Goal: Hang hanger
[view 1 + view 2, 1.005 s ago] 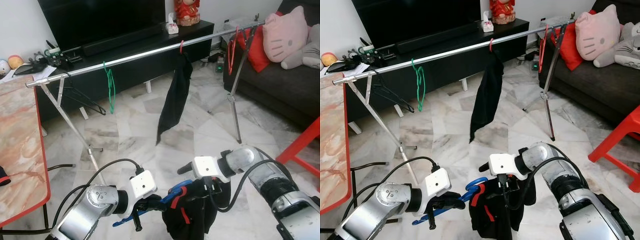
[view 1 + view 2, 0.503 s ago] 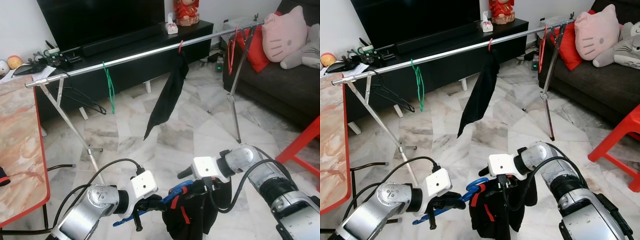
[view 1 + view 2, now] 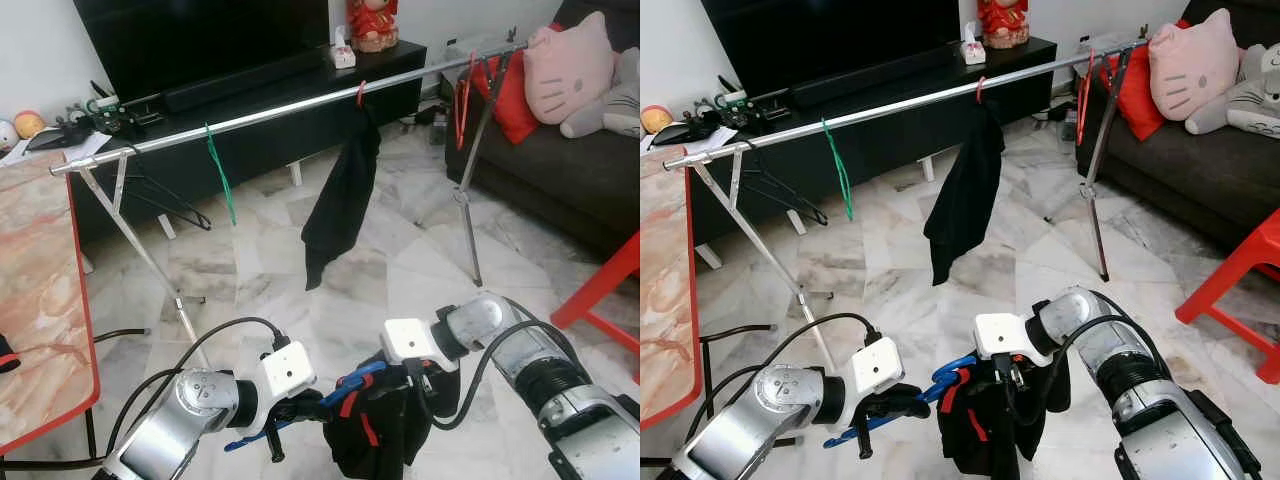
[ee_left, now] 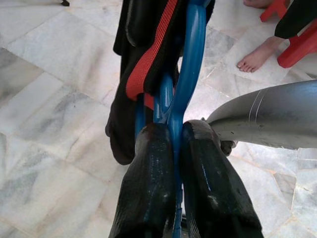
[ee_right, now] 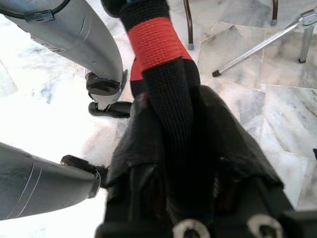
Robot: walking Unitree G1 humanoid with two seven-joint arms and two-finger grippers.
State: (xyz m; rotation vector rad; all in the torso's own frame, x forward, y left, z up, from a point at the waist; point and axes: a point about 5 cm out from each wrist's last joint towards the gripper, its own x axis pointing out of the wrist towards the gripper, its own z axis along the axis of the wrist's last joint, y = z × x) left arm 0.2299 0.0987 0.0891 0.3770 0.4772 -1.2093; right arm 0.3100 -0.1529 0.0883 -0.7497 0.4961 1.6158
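A blue plastic hanger (image 3: 340, 392) carries a black garment with red bands (image 3: 378, 430), low in front of me. My left gripper (image 4: 173, 148) is shut on the blue hanger's lower bar, seen close in the left wrist view. My right gripper (image 5: 171, 129) is shut on the black and red garment (image 5: 161, 59) beside the hanger's top. Beyond stands a silver clothes rail (image 3: 270, 115) with a green hanger (image 3: 222, 165), a black cloth on a red hanger (image 3: 345, 200) and more red hangers (image 3: 462, 95) at its far right end.
A red-edged marble table (image 3: 35, 290) is at my left. A black TV console (image 3: 300, 85) runs behind the rail. A dark sofa with plush toys (image 3: 570, 70) and a red stool (image 3: 610, 290) are at the right. A person's bare foot (image 4: 257, 54) appears in the left wrist view.
The black cloth on the rail has swung back from the left to hang nearly straight. The green hanger also sways a little. My grippers and the blue hanger stay almost still.
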